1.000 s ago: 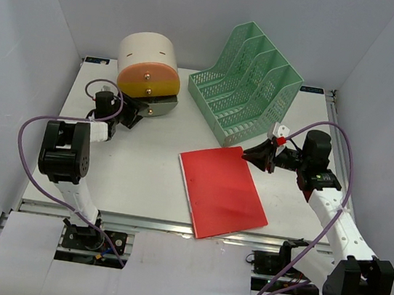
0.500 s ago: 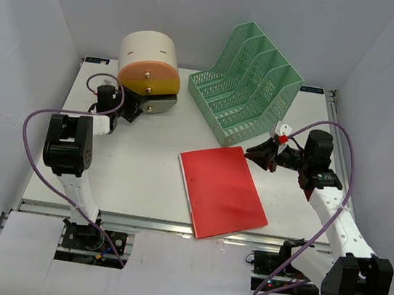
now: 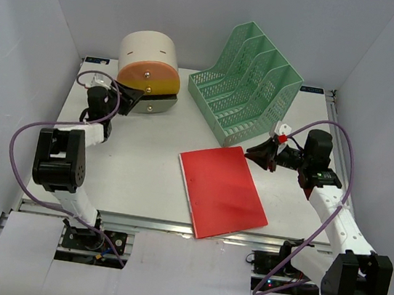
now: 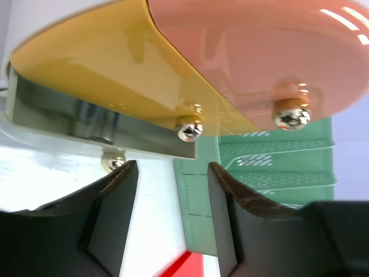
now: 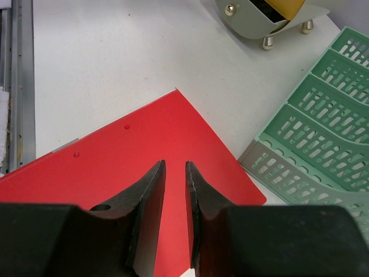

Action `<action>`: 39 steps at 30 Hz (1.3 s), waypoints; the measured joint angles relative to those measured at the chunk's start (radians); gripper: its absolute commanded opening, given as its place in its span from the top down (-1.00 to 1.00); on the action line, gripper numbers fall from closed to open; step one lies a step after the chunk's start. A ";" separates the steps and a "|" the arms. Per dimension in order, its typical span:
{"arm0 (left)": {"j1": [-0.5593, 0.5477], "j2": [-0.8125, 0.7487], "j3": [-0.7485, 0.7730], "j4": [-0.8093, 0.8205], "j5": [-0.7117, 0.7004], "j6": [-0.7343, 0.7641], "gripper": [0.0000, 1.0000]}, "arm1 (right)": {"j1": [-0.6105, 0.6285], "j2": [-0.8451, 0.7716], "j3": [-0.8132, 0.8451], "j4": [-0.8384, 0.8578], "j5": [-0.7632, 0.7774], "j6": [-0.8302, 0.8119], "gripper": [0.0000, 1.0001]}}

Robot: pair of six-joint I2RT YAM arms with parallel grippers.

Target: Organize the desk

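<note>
The white desk (image 3: 142,169) carries a beige round drawer box (image 3: 148,63) at the back left. Its pink drawer (image 4: 259,52) and yellow drawer (image 4: 109,63) sit stacked, and the grey bottom drawer (image 3: 160,104) sticks out. My left gripper (image 3: 132,96) is right at the box's front, open, with nothing between its fingers. In the left wrist view the left gripper (image 4: 172,167) is just below the yellow drawer's knob (image 4: 189,130). A red folder (image 3: 221,191) lies flat at centre right. My right gripper (image 3: 258,155) hovers over its far corner, open by a narrow gap and empty.
A green mesh file rack (image 3: 250,85) stands at the back right, just behind the folder; its near end (image 5: 323,127) is to the left of my right gripper (image 5: 175,164). White walls close in both sides. A metal rail (image 3: 171,226) runs along the front edge.
My left gripper has risen, up against the drawer box's front, and its jaws have narrowed. The right arm has barely moved.
</note>
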 measured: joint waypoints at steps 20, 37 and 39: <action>-0.037 0.277 0.008 -0.012 0.033 -0.117 0.62 | -0.013 0.000 0.000 -0.001 0.005 -0.005 0.46; -0.080 0.344 0.155 -0.065 -0.006 -0.146 -0.38 | -0.028 0.015 0.000 -0.003 0.026 -0.020 0.45; -0.080 0.340 0.151 -0.064 -0.006 -0.146 -0.40 | -0.033 0.015 0.000 -0.003 0.026 -0.019 0.45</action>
